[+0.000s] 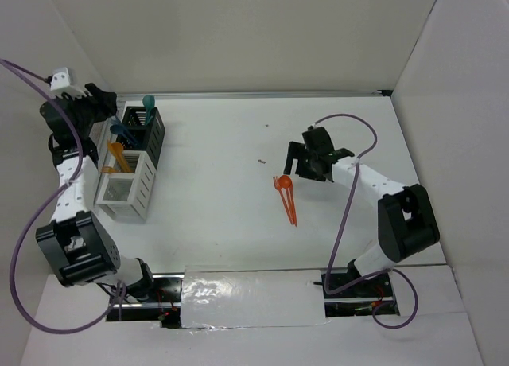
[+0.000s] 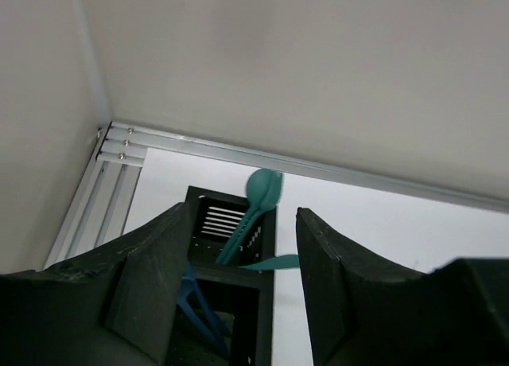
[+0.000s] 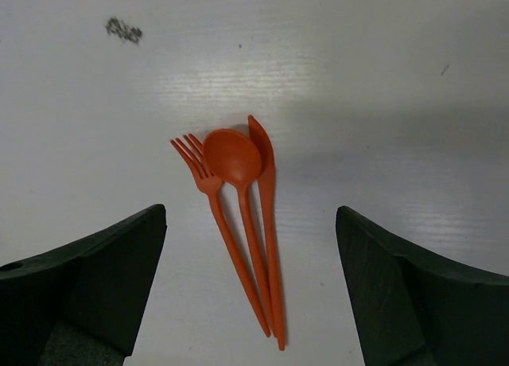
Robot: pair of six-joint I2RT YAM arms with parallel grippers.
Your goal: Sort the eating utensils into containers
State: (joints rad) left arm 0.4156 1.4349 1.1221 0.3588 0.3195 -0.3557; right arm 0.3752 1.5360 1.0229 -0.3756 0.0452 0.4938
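Three orange eating utensils lie side by side on the table: a fork (image 3: 213,197), a spoon (image 3: 233,155) and a knife (image 3: 267,192); from above they show as one bundle (image 1: 286,197). My right gripper (image 3: 250,294) hovers beside their heads, open, touching nothing. My left gripper (image 2: 242,286) is open above the black container (image 2: 270,247), which holds a teal spoon (image 2: 262,189), a teal knife tip (image 2: 277,262) and a dark blue spoon (image 2: 195,302). Nothing sits between its fingers. A white container (image 1: 127,184) next to the black one (image 1: 147,131) holds an orange utensil (image 1: 118,154).
White walls close in the table on the left, back and right. An aluminium rail (image 2: 238,155) runs along the back edge just behind the black container. A small dark speck (image 1: 262,161) lies mid-table. The left arm's purple cable (image 1: 24,215) loops by the left wall.
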